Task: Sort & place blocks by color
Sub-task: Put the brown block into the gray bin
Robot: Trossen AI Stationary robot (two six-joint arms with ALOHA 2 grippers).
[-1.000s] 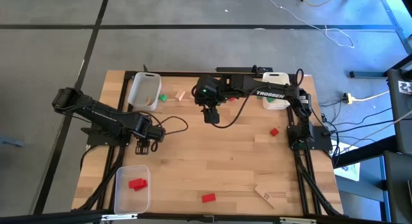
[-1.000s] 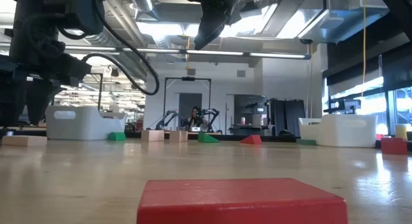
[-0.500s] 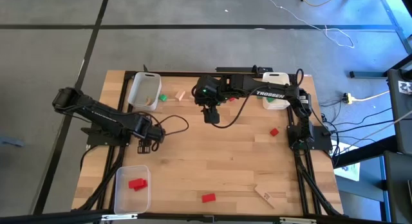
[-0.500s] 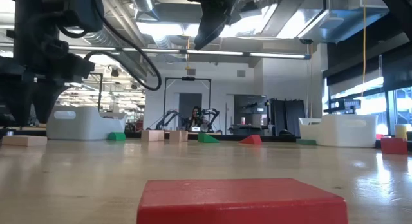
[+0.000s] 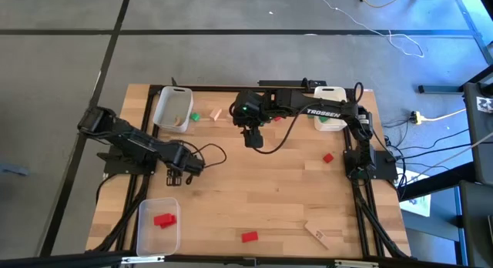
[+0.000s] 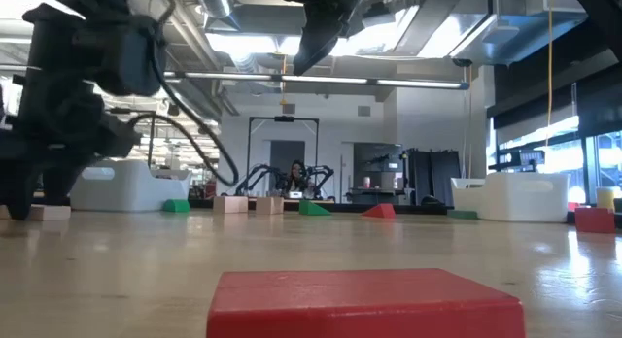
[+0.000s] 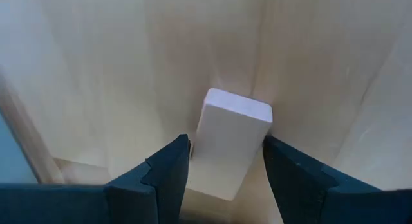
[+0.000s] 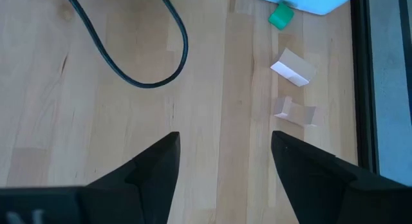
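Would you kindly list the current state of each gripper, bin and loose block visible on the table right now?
left gripper: fingers around a pale wood block, low over the table.
right gripper: open, empty, raised.
near-left clear bin: upright, holds red blocks.
far-left bin: upright.
far-right bin: upright, partly hidden by the right arm.
red block at the near edge: loose on the table.
red block on the right: loose.
green block: loose beside the far-left bin.

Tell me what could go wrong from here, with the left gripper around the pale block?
1. The left gripper has the wood block tilted between its open fingers, not yet gripped; it could twist or slip out when carried.
2. A black cable loops beside that gripper; it might catch during the move.
3. The right gripper hangs open over the table's middle, so the arms could cross paths near the bin.
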